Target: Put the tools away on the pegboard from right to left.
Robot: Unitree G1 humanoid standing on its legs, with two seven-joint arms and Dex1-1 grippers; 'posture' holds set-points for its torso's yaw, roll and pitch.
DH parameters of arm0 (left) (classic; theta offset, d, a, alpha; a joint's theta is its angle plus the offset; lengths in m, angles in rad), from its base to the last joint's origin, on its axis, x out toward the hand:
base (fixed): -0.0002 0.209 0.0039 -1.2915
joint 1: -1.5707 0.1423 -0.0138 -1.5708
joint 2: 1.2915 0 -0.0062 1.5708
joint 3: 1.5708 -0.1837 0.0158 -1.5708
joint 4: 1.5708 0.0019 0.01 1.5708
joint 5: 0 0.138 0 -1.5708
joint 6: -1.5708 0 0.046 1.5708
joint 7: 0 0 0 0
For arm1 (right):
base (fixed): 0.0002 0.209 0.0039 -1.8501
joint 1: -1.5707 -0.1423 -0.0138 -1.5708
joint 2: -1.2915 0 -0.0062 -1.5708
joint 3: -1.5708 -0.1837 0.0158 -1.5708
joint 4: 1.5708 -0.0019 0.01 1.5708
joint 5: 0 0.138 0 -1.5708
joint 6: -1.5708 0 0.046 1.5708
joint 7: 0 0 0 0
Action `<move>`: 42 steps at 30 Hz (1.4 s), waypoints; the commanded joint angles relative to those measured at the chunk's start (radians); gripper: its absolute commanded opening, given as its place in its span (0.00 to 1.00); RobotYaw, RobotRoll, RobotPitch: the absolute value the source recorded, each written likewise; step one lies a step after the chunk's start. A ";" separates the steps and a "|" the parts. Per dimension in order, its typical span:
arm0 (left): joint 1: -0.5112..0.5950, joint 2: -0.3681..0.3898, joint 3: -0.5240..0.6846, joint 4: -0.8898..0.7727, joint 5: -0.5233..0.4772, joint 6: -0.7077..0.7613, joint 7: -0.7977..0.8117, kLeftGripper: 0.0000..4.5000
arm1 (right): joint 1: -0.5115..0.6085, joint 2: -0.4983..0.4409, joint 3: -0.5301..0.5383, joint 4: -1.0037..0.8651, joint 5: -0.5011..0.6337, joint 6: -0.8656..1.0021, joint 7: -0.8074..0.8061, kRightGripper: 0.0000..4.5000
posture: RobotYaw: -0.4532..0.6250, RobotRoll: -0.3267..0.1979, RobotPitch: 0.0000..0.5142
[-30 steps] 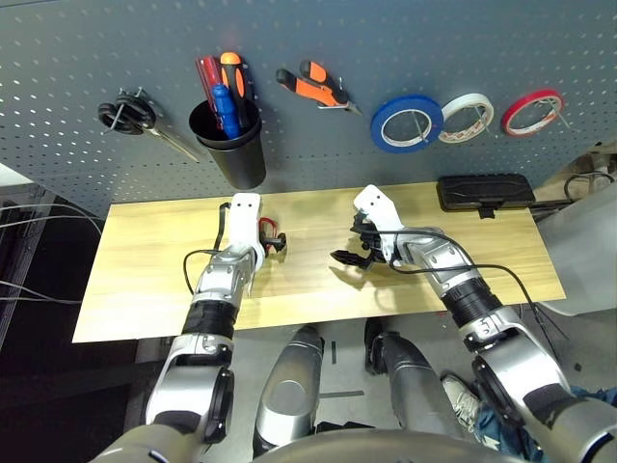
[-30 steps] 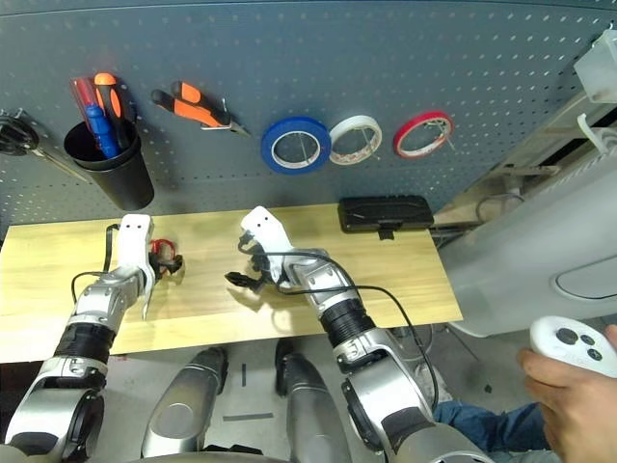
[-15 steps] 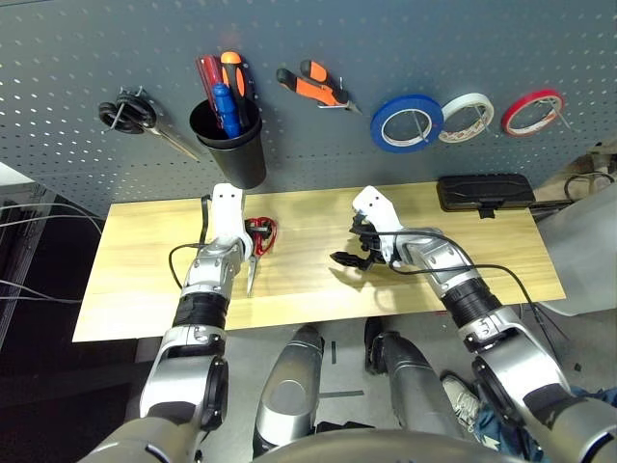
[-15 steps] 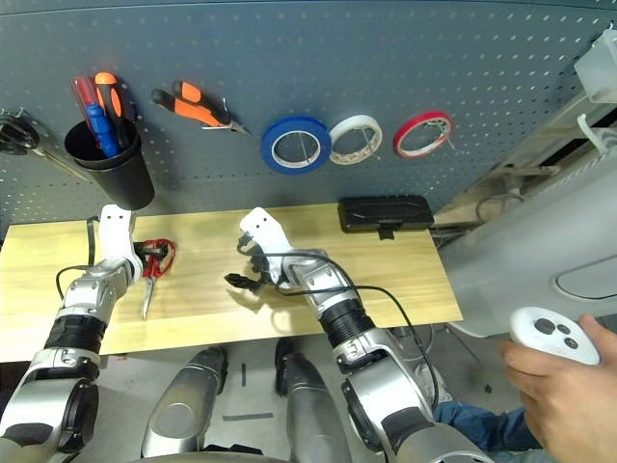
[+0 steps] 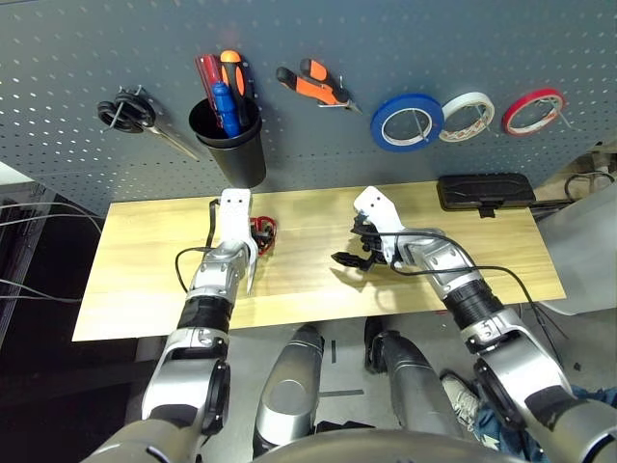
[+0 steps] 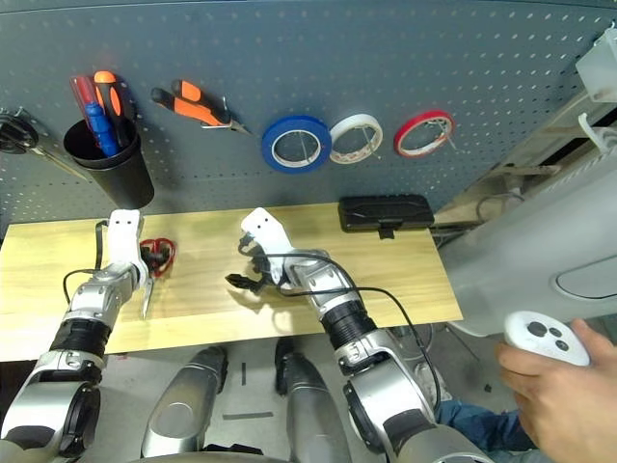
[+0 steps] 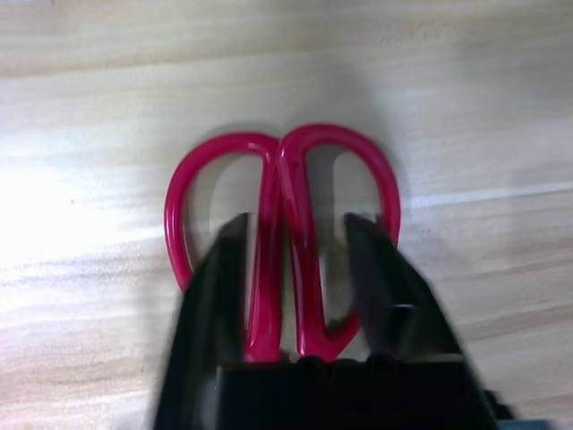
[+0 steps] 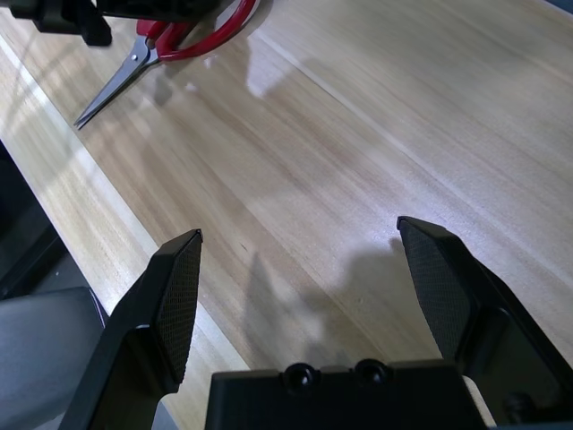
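Silver left arm (image 5: 217, 275) back slightly toward picture right vs half a second ago, covering more of red-handled metal scissors (image 6: 158, 258).

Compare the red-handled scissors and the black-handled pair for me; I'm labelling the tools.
The red-handled scissors lie on the wooden table, while the black-handled scissors hang on the pegboard.
The red pair's handles are glossy red; the other pair's are black.
Both have two finger loops and metal blades.

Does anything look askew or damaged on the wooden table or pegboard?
Nothing stands out: the red-handled scissors lie flat on the wooden table, and the orange-and-black pliers hang on the pegboard.
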 commanded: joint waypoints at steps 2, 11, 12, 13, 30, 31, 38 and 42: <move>0.025 -0.008 -0.008 0.083 0.012 -0.019 0.001 0.19 | 0.027 -0.003 0.005 -0.013 0.000 0.014 0.000 1.00 | 0.54 0.62 0.60; 0.020 -0.017 -0.051 0.194 0.008 0.140 -0.081 0.39 | 0.024 -0.010 -0.002 -0.008 -0.001 0.014 -0.009 1.00 | 0.53 0.62 0.59; 0.025 -0.017 -0.068 0.195 0.014 0.171 -0.103 0.45 | 0.022 -0.010 -0.003 -0.006 -0.001 0.013 -0.010 1.00 | 0.53 0.62 0.59; 0.032 -0.019 -0.076 0.190 0.015 0.188 -0.113 0.53 | 0.020 -0.010 -0.003 -0.005 -0.001 0.013 -0.011 1.00 | 0.53 0.62 0.59; 0.066 -0.026 -0.061 0.144 0.005 0.183 -0.117 0.38 | -0.023 0.007 -0.013 0.037 0.004 -0.015 -0.022 1.00 | 0.54 0.62 0.56; 0.068 -0.028 -0.060 0.138 0.006 0.169 -0.116 0.31 | -0.026 0.009 -0.015 0.040 0.004 -0.019 -0.022 1.00 | 0.54 0.62 0.55; 0.121 -0.034 -0.058 0.013 0.010 0.089 -0.102 0.22 | -0.042 0.021 -0.023 0.044 0.004 -0.046 -0.020 1.00 | 0.54 0.62 0.52; 0.198 -0.024 -0.064 -0.139 0.021 0.059 -0.089 0.17 | -0.048 0.029 -0.029 0.010 0.019 -0.058 -0.007 1.00 | 0.55 0.62 0.50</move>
